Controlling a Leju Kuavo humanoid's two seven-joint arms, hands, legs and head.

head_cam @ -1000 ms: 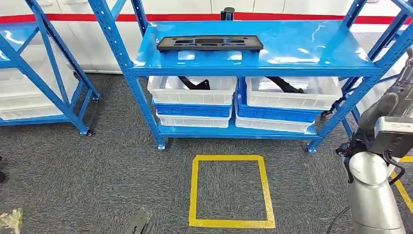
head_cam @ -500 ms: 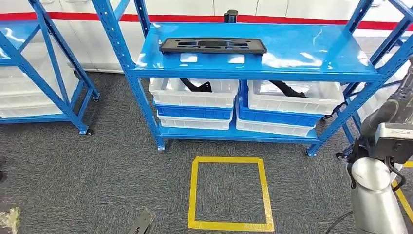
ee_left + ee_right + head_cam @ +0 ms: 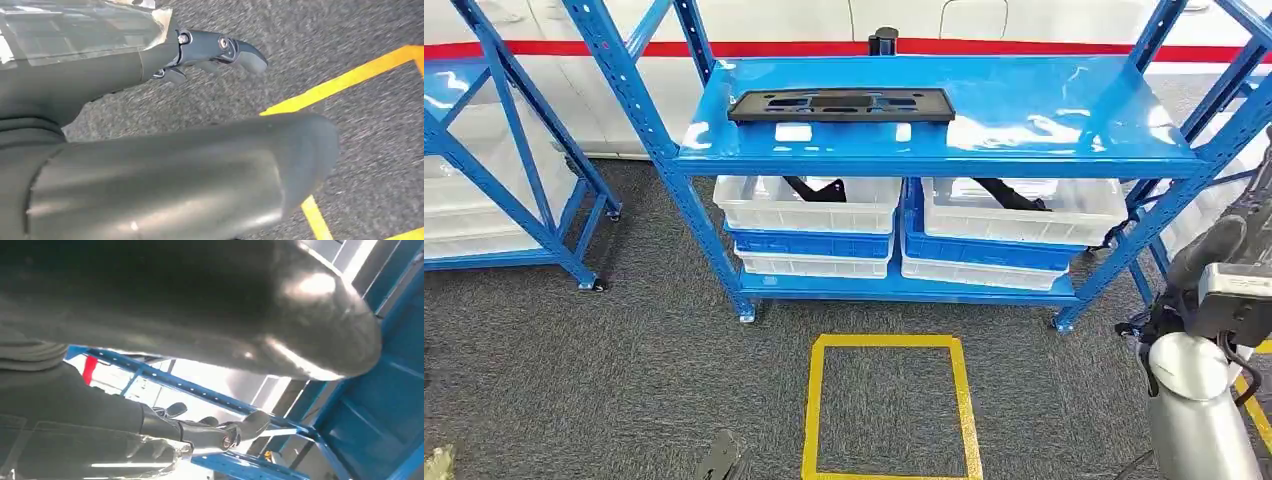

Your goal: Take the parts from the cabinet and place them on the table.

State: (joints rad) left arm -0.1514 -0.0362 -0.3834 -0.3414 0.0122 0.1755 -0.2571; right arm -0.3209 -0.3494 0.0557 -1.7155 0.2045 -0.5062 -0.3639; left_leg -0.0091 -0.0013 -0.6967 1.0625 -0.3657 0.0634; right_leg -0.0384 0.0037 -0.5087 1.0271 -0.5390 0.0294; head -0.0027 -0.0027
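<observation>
A: Between the earlier head views and now, the whole scene has shifted: the blue rack [image 3: 924, 110] sits a little lower and to the left in frame, and the yellow floor square [image 3: 889, 405] has slid down. We read that as camera motion, not as movement of the things.

B: Which step do we log?

A: Approach. In our judgement no part has been taken yet. The black flat part [image 3: 841, 104] lies on the rack's top shelf, toward its left half. More dark parts rest in the white bins [image 3: 809, 205] on the shelf below.

B: Hand states?

A: The left hand [image 3: 150, 165] hangs over the grey carpet [image 3: 350, 30] beside the yellow tape, fingers [image 3: 220, 47] loosely extended, holding nothing. The right hand [image 3: 190, 305] is raised beside the rack's blue frame, fingers [image 3: 220, 432] lightly bent and apart, also holding nothing.

B: Where is the part relative to the hands?

A: Well apart from both: ahead of and above the left hand, ahead of and across from the right.

B: Next move?

A: We judge that it calls for closing on the rack, then raising a hand to shelf level and reaching forward to the part.
</observation>
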